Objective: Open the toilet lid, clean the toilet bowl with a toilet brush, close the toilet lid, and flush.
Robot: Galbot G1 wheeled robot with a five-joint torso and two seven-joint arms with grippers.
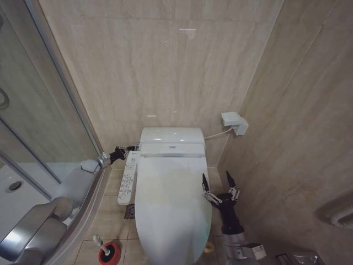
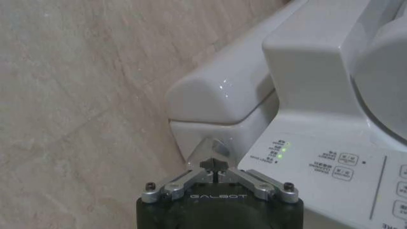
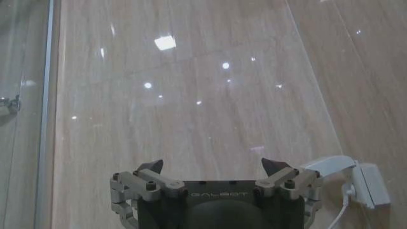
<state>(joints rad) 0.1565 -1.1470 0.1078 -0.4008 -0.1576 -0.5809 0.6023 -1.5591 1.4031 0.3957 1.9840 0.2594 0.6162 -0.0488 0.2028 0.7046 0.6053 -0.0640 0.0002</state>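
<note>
My right gripper (image 1: 219, 185) sits nearest me, fingers spread wide and holding nothing, pointing up just beside the toilet lid's (image 1: 171, 204) right edge. The lid lies down flat over the bowl. My left gripper (image 1: 128, 149) has its fingers pinched together, empty, its tip at the flush lever on the tank's (image 2: 222, 93) left side, beside the control panel (image 1: 128, 176). Left of the toilet on the floor stands the toilet brush (image 1: 99, 241) in its red holder (image 1: 110, 253). A wall socket (image 1: 233, 122) hangs beyond the right gripper.
</note>
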